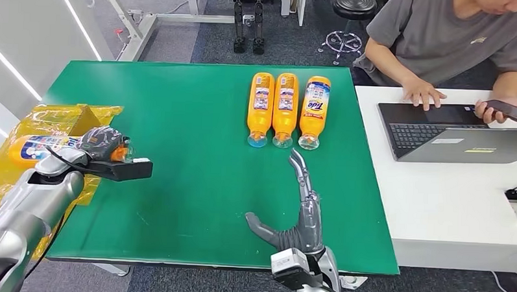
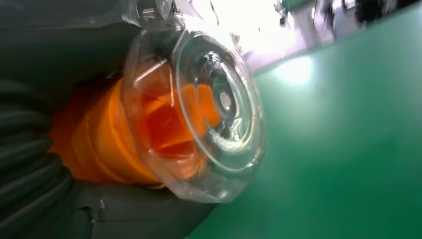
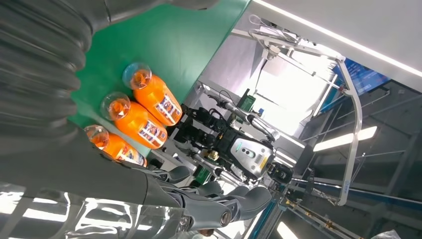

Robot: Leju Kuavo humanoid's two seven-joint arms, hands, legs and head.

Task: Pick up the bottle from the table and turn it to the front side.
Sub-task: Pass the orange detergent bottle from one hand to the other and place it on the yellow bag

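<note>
My left hand grips an orange bottle near its neck, over the table's left edge. The bottle lies sideways, its blue and white label facing up and its clear cap pointing right. Up close in the left wrist view, the clear cap and orange neck show against the green mat. Three more orange bottles lie side by side at the back of the mat, caps toward me; they also appear as a row of bottles in the right wrist view. My right hand hovers open just short of them, fingers stretched out.
A cardboard box covered in yellow tape lies under the held bottle at the left edge of the green table. To the right stands a white table with a laptop; a person sits there with a phone.
</note>
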